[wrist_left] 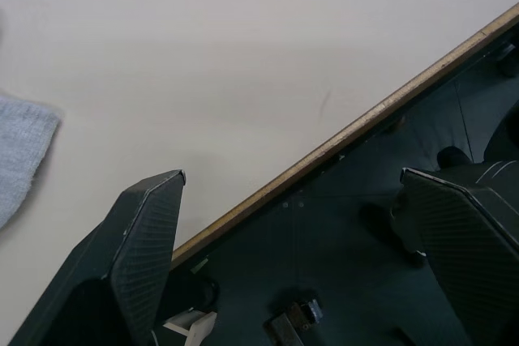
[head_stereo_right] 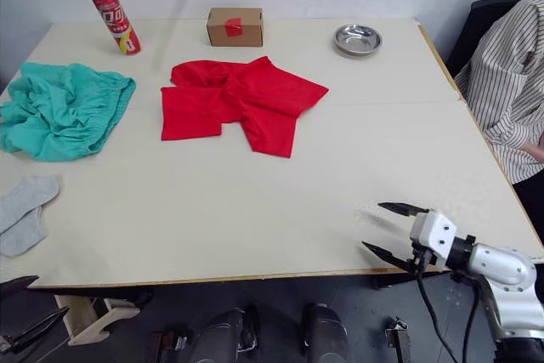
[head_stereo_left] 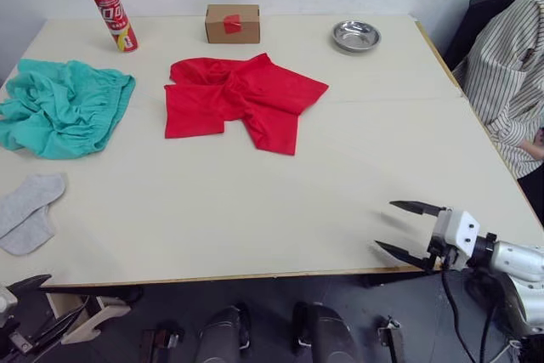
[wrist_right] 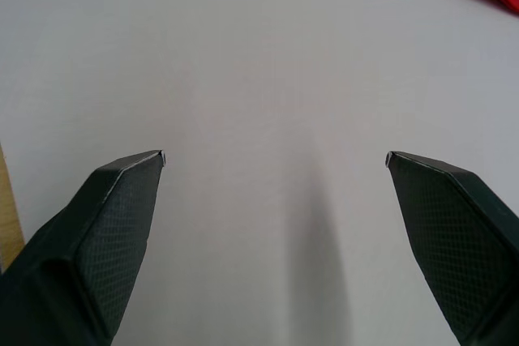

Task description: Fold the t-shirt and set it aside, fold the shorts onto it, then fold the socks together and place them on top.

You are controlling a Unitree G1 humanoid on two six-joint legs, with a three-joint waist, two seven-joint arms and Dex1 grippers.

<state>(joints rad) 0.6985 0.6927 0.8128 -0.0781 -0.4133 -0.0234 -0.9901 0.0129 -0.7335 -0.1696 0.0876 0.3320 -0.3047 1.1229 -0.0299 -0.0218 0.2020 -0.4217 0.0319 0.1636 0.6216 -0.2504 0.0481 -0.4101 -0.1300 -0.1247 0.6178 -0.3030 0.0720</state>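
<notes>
Nearest, at the table's (head_stereo_left: 255,235) front edge, the left gripper (wrist_left: 292,176) hangs over the near left corner, fingers spread wide and holding nothing. Just beyond it lie the socks (head_stereo_left: 27,210), flat and overlapping. Behind them sit the shorts (head_stereo_left: 64,104) (bunched up), with a red can (head_stereo_left: 115,17) further back. Mid-table, the t-shirt (head_stereo_left: 242,99) lies rumpled before a cardboard box (head_stereo_left: 232,23). Further right is a metal bowl (head_stereo_left: 356,36), then the right gripper (head_stereo_left: 406,229), gaping and empty, over the near right edge. A person's striped sleeve (head_stereo_left: 510,82) is at the far right.
</notes>
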